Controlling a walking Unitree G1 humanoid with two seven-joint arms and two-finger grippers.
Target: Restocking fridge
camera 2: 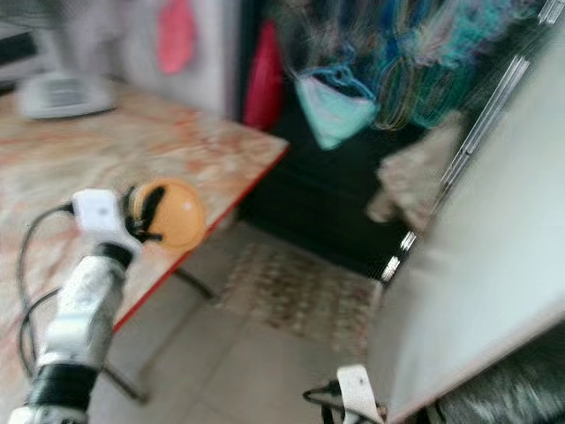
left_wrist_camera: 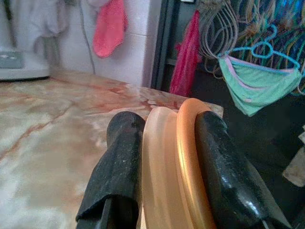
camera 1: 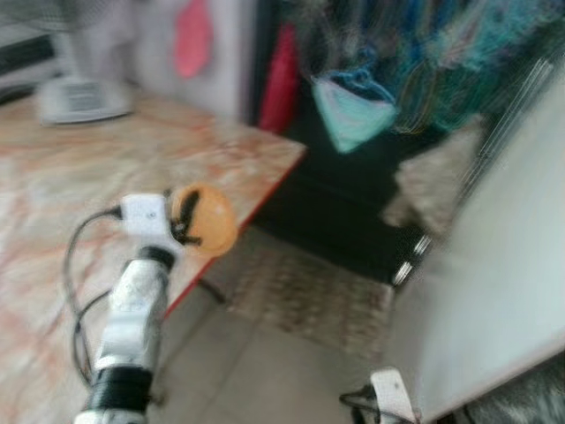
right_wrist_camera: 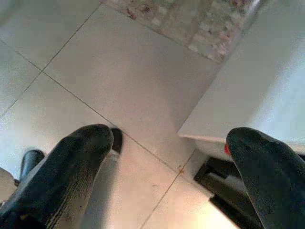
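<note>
The left gripper [left_wrist_camera: 164,157] pinches an orange bowl [camera 1: 210,219], its fingers [left_wrist_camera: 119,162] pressed on both sides of the rim, holding it edge-up just over the worktop's [camera 1: 53,177] red-trimmed edge. Beyond that edge lies open tiled floor [right_wrist_camera: 119,81] and a patterned mat [camera 1: 309,291], then a dark doorway hung with clothes. The white fridge door [camera 1: 494,283] stands past the mat from the worktop. The right gripper [right_wrist_camera: 171,171] hangs spread wide over the floor beside the door's lower corner.
</note>
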